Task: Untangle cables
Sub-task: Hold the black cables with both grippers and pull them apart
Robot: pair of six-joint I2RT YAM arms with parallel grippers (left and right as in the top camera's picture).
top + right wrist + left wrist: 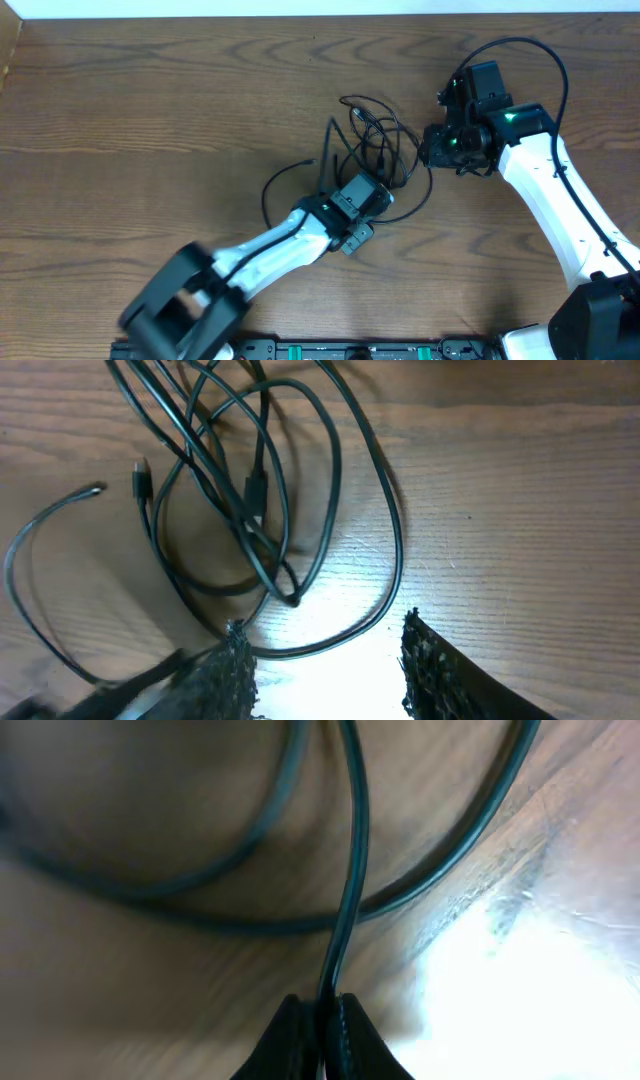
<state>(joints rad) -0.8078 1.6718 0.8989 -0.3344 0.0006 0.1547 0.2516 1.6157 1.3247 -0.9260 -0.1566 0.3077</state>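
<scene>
Though blurred, left gripper [322,1020] seemingly pinches cable [350,870] (cropped).

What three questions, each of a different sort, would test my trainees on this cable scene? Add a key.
1. True or false: the left jaws are shut on a black cable.
2. Pick one. The right jaws are: A) shut on a plug; B) open over the table; C) out of view.
3. Short answer: in the left wrist view, how many strands run into the left jaws?
Key: 1 true; 2 B; 3 one.
</scene>
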